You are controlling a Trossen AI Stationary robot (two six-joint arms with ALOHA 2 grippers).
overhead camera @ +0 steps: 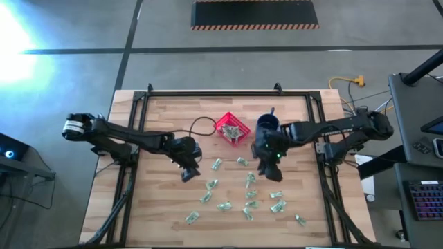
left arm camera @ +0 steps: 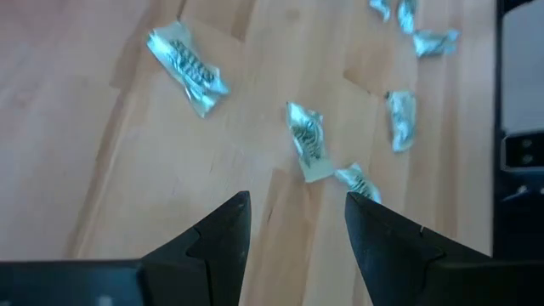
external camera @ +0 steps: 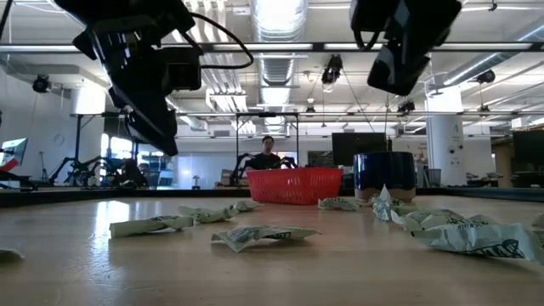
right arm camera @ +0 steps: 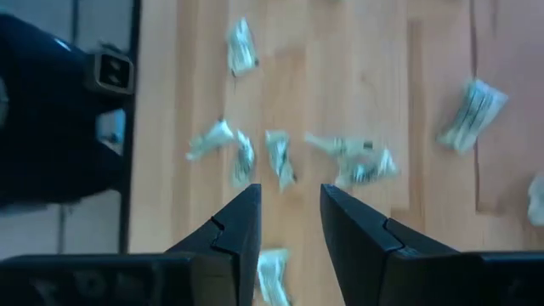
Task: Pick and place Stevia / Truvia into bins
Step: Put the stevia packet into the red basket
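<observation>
Several pale green and white Stevia sachets lie flat on the wooden table, in front of the red basket. The basket also holds a few sachets. My left gripper hangs open above the table, left of the sachets; in its wrist view the left gripper has nothing between its fingers, and a sachet lies just beyond them. My right gripper hovers open over the right part of the scatter; in its wrist view the right gripper is bare, with sachets on the table below.
A dark blue mug stands right beside the basket, just behind my right gripper. A black cable loops in the air left of the basket. Black frame rails run along the table's far, left and right edges. Bare wood shows at the near left.
</observation>
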